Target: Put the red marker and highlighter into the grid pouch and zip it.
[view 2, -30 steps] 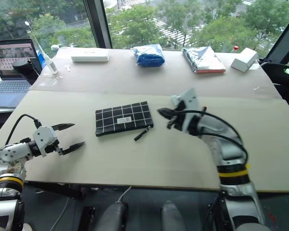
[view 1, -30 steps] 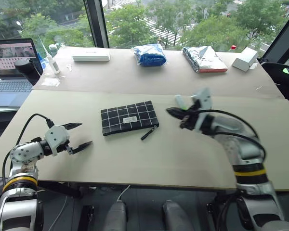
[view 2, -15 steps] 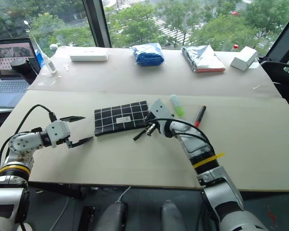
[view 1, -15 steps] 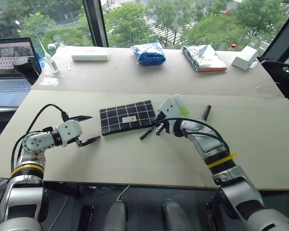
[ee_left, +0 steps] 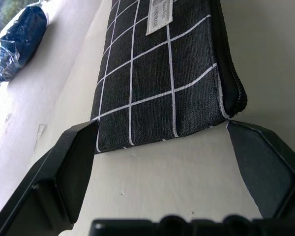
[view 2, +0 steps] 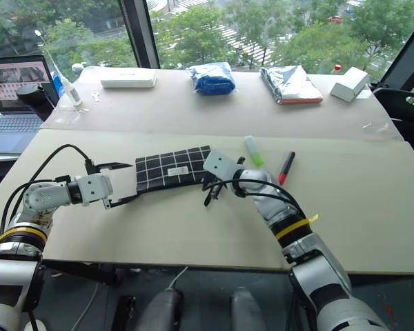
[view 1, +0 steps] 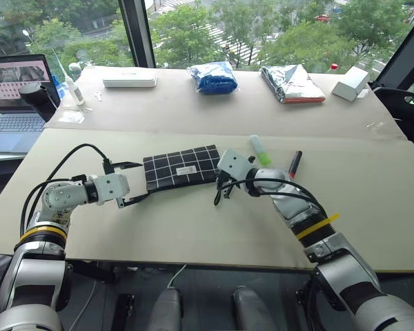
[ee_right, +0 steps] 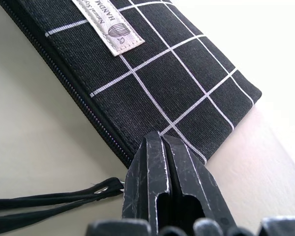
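The grid pouch [view 1: 182, 167] lies flat in the middle of the near table, label up, its zipper along the near edge. My left gripper [view 1: 132, 183] is open, and the left wrist view has the pouch's [ee_left: 157, 78] left end between its two fingers [ee_left: 71, 167]. My right gripper [view 1: 221, 182] is shut, its tips [ee_right: 160, 147] at the pouch's [ee_right: 152, 78] right corner beside the zipper strap [ee_right: 49, 202], with nothing visibly held. The highlighter [view 1: 260, 149] and the red marker [view 1: 294, 163] lie on the table just right of that arm.
On the far table sit a white box [view 1: 130, 81], a blue bag [view 1: 214, 77], a silver packet [view 1: 292, 84] and a small white box [view 1: 350, 84]. A laptop [view 1: 17, 103] and a white bottle [view 1: 74, 86] stand at the far left.
My left gripper moved right until its open fingers straddle the pouch's left end. My right gripper came down and left to the pouch's right corner, uncovering the highlighter and marker.
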You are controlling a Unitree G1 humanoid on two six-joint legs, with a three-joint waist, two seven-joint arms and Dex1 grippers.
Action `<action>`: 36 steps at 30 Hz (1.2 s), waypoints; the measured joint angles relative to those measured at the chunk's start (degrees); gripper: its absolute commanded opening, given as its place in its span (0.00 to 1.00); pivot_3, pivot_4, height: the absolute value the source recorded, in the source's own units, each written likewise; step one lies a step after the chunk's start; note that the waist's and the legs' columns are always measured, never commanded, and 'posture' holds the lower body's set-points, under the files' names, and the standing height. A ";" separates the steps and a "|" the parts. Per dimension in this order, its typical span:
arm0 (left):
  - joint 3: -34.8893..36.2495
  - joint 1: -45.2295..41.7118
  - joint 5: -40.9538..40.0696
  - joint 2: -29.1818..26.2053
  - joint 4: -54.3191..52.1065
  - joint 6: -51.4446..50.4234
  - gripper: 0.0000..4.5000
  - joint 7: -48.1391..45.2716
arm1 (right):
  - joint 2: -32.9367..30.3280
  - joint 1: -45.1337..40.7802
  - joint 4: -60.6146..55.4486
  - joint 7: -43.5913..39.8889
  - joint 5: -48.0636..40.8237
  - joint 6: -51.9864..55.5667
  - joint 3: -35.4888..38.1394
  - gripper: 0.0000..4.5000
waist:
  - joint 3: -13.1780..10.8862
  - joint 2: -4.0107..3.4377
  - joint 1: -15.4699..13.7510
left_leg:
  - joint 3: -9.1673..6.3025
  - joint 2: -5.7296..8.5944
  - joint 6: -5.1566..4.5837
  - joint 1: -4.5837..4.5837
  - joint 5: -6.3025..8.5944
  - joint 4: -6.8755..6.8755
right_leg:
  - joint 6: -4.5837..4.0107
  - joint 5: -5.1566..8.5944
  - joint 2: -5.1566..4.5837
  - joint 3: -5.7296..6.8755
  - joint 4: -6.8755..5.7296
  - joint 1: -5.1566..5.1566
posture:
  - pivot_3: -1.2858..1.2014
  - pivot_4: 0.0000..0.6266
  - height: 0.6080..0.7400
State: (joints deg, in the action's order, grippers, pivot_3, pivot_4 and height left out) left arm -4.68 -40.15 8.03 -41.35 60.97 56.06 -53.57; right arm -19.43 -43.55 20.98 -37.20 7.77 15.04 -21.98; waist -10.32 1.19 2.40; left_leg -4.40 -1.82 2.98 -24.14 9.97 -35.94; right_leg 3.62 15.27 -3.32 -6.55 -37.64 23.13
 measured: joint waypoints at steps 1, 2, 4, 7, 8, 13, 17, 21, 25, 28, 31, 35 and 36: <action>-0.30 -0.25 0.62 0.04 0.47 0.96 1.00 0.91 | 0.01 0.01 0.00 -0.09 0.04 0.00 0.06 0.01 | 0.00 0.00 0.00 | 0.00 0.00 0.00 0.00 0.00 0.00 | 0.00 0.00 0.00 0.00 0.00 0.00 | 0.52 0.24 1.00; -0.56 -0.46 0.96 0.14 0.83 1.53 1.00 1.57 | 0.01 0.07 -0.02 -0.14 0.06 0.00 0.12 0.01 | 0.00 0.00 -0.01 | 0.00 0.00 0.00 0.00 0.00 0.00 | 0.00 0.00 0.00 0.00 0.00 0.00 | 0.52 0.24 1.00; -1.08 -0.76 1.24 0.54 1.29 2.54 1.00 2.61 | 0.04 0.35 -0.20 -0.27 0.06 0.00 0.31 0.01 | 0.00 0.00 -0.06 | 0.00 0.00 0.00 -0.01 0.00 0.00 | 0.00 0.00 0.00 0.00 0.00 0.00 | 0.52 0.24 1.00; -1.91 -1.30 1.63 1.64 1.60 3.96 1.00 3.41 | 0.02 1.00 -0.97 -0.54 0.07 0.01 0.45 0.01 | 0.00 0.00 -0.10 | 0.00 0.00 0.00 -0.01 0.00 0.00 | 0.00 0.00 0.00 0.01 0.01 0.00 | 0.52 0.24 1.00; -2.35 -1.80 1.65 2.09 1.82 4.29 1.00 3.47 | 0.01 1.28 -1.29 -0.69 0.07 0.01 0.52 0.01 | 0.00 0.00 -0.11 | 0.00 0.00 0.00 -0.01 0.00 0.00 | 0.00 0.00 0.00 0.01 0.01 0.00 | 0.52 0.24 1.00; -3.98 -3.38 2.59 3.43 2.90 5.50 1.00 4.03 | 0.01 1.42 -1.49 -1.18 0.07 0.02 0.69 0.01 | 0.00 0.00 -0.02 | 0.00 0.00 0.00 -0.01 0.00 0.00 | 0.00 0.00 0.00 0.01 0.00 0.00 | 0.52 0.24 1.00; -5.16 -5.23 3.73 4.01 3.95 5.47 1.00 4.92 | 0.04 1.51 -1.54 -1.19 0.08 0.09 0.86 0.01 | 0.00 0.00 -0.08 | -0.01 0.01 0.00 -0.01 0.00 -0.01 | 0.01 0.00 0.00 0.01 0.00 -0.01 | 0.52 0.24 1.00; -5.61 -5.95 4.16 4.29 4.79 5.59 1.00 5.48 | 0.04 1.67 -1.95 -1.08 0.08 0.53 1.07 0.01 | 0.00 0.01 -0.03 | -0.01 0.01 0.00 -0.01 0.00 -0.01 | 0.00 0.00 0.00 0.01 0.00 -0.01 | 0.52 0.24 1.00; -5.85 -6.36 5.18 4.01 5.33 6.19 1.00 6.42 | 0.01 2.18 -2.57 -1.04 0.08 0.74 1.37 0.01 | 0.00 0.01 -0.01 | -0.01 0.00 0.00 -0.01 0.00 -0.01 | 0.00 0.00 0.00 0.01 0.00 -0.01 | 0.52 0.24 1.00; -6.13 -6.76 5.81 2.99 6.09 6.27 1.00 7.39 | 0.00 2.39 -2.96 -1.07 0.08 0.85 1.40 0.01 | 0.00 0.01 0.18 | -0.01 -0.01 0.00 0.00 0.00 0.00 | 0.01 0.00 0.02 0.01 -0.01 0.01 | 0.52 0.24 1.00; -6.42 -6.99 6.98 1.89 6.60 6.32 1.00 9.13 | 0.01 2.60 -3.33 -1.08 0.08 1.21 1.70 0.01 | 0.00 0.00 0.19 | -0.01 0.00 0.00 -0.01 0.00 0.00 | 0.01 0.00 0.01 0.01 0.00 0.01 | 0.52 0.24 1.00; -6.54 -7.01 7.74 1.58 7.20 6.55 1.00 10.79 | 0.02 2.63 -3.35 -1.10 0.09 1.44 1.84 0.01 | 0.00 0.00 0.12 | -0.01 0.00 0.00 -0.01 0.00 0.00 | 0.01 0.00 0.01 0.02 0.00 0.01 | 0.52 0.24 1.00; -6.61 -7.01 7.82 1.53 7.31 6.63 1.00 11.12 | 0.02 2.63 -3.35 -1.11 0.09 1.45 1.85 0.01 | 0.00 0.00 0.12 | -0.01 0.00 0.00 -0.01 0.00 0.00 | 0.01 0.00 0.01 0.01 -0.01 0.01 | 0.52 0.24 1.00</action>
State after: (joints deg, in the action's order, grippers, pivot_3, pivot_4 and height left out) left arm -11.29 -47.16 15.85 -39.82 68.28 62.68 -42.44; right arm -19.41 -40.92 17.63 -38.31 7.86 16.49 -20.13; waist -10.32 1.19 2.52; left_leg -4.41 -1.83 2.98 -24.15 9.97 -35.94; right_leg 3.63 15.28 -3.30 -6.53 -37.65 23.14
